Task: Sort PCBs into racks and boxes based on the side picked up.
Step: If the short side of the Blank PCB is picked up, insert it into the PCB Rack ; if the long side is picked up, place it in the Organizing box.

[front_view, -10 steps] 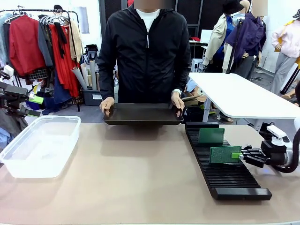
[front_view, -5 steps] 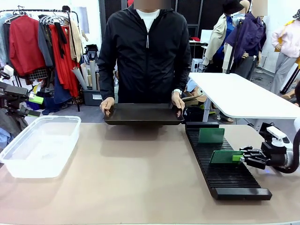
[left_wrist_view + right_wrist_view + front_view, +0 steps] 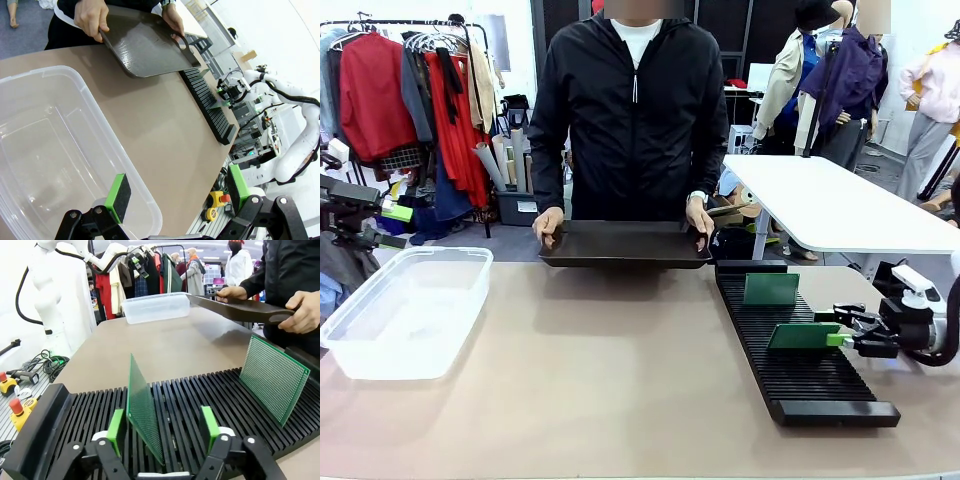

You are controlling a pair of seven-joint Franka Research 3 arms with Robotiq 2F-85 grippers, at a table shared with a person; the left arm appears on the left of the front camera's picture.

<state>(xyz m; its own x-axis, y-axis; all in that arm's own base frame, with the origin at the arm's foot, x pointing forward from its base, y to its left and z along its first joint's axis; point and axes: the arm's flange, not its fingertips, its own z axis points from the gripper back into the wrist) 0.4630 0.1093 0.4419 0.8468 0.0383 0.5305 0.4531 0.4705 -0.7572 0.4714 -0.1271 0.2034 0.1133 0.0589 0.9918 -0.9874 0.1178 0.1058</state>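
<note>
The right end effector (image 3: 842,335) sits at the right edge of the bench, its two green-padded fingers spread apart. Between them, touching neither pad as far as the right wrist view shows, a green PCB (image 3: 142,407) stands on edge in a slot of the long black ribbed rack (image 3: 790,345). A second PCB (image 3: 770,289) stands upright in a slot nearer the far end of the same rack, well apart from the first.

The left end effector (image 3: 175,192) hangs by the left rim of a clear plastic box (image 3: 405,310) at the left side of the bench. Its fingers are spread wide and hold nothing. No board can be made out in the box.

The brown bench (image 3: 620,370) lies bare between box and rack. At its far edge a person in a black jacket stands holding a dark flat tray (image 3: 625,243) level with both hands, the left hand (image 3: 698,218) and right hand (image 3: 548,224) gripping its short ends. Behind the person are a clothes rail (image 3: 410,90) with hanging garments and a white table (image 3: 830,205).
</note>
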